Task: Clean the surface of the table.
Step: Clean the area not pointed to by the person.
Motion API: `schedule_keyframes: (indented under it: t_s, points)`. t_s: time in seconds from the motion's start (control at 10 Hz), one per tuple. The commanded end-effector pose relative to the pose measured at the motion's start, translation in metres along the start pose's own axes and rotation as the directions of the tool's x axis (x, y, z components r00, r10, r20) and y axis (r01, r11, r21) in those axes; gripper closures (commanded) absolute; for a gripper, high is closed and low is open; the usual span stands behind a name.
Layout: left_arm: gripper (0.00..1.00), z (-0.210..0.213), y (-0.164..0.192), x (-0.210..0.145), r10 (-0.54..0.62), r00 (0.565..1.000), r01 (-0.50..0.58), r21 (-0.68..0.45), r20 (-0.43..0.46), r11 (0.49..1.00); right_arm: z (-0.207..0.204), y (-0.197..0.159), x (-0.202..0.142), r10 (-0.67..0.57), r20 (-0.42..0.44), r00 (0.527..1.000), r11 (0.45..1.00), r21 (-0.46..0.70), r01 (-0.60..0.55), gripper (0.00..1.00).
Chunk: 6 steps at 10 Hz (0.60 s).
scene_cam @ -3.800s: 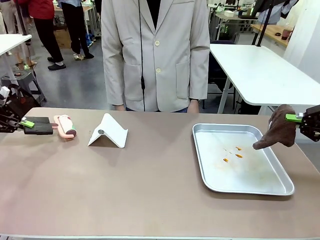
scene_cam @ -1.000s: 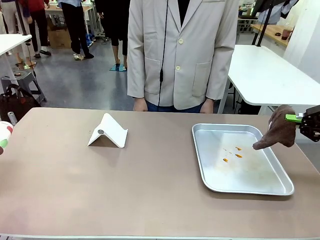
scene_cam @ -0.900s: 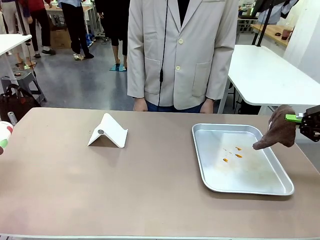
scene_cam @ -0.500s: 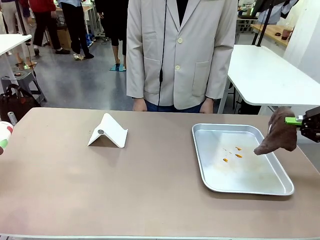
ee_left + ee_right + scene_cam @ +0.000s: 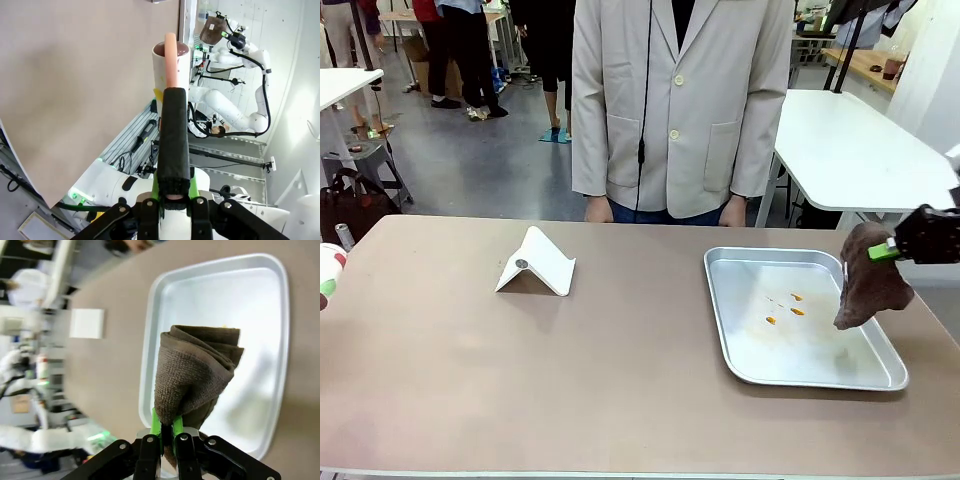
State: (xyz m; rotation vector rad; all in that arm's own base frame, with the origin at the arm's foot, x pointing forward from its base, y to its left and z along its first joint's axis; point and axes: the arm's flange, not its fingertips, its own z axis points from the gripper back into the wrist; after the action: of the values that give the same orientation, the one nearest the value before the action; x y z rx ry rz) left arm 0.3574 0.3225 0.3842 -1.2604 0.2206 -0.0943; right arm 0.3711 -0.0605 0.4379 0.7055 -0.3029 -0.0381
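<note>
Taupe and bare over most of its width, the table (image 5: 570,380) is not yet wiped. At 9 o'clock, off its edge, our left gripper (image 5: 173,189) is clamped on a pink stick (image 5: 171,60) in a black sleeve. A white stand (image 5: 535,263) sits at 11 o'clock, before the person (image 5: 680,100). At 3 o'clock lies the tray (image 5: 722,330), with orange smears (image 5: 785,308) near its middle. Our right gripper (image 5: 895,248) pinches a brown cloth (image 5: 868,285), which hangs over the tray's 3 o'clock side and seems clear of it.

We judge this to be the approach. The next move calls for lowering the cloth until it presses flat, then sweeping towards 9 o'clock through the smears.

Against 3.8 s ago, the left gripper has drawn back from the table's 9 o'clock edge. The cloth has swung inward from beyond the tray's rim and hangs steeper, and the person has stepped towards 3 o'clock.
</note>
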Motion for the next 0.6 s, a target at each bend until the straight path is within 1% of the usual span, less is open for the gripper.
schedule_keyframes:
  t_s: [0.0,0.1,0.2,0.3,0.4,0.5]
  points:
    - [0.97,0.001,-0.006,-0.003,0.006,1.0,-0.006,-0.002,0.002,1.0,-0.019,0.018,0.014,-0.016,-0.048,0.999,0.984,-0.18,0.007,0.9]
    - [0.97,0.001,-0.006,-0.003,0.006,1.0,-0.006,-0.002,0.002,1.0,-0.026,0.021,0.022,-0.013,-0.059,0.998,0.971,-0.239,-0.001,0.9]
    - [0.97,0.001,-0.006,-0.003,0.006,1.0,-0.006,-0.002,0.002,1.0,-0.033,0.022,0.03,-0.034,-0.022,0.999,0.958,-0.285,0.026,1.0]
    - [0.97,0.001,-0.006,-0.003,0.006,1.0,-0.006,-0.002,0.002,1.0,-0.039,0.019,0.037,-0.028,-0.023,0.999,0.944,-0.328,0.019,1.0]
    - [0.97,0.001,-0.006,-0.003,0.006,1.0,-0.006,-0.002,0.002,1.0,-0.044,0.015,0.042,-0.045,-0.008,0.999,0.923,-0.383,0.038,1.0]
    - [0.97,0.001,-0.006,-0.003,0.006,1.0,-0.006,-0.002,0.002,1.0,-0.048,0.013,0.047,-0.037,-0.022,0.999,0.911,-0.411,0.025,1.0]
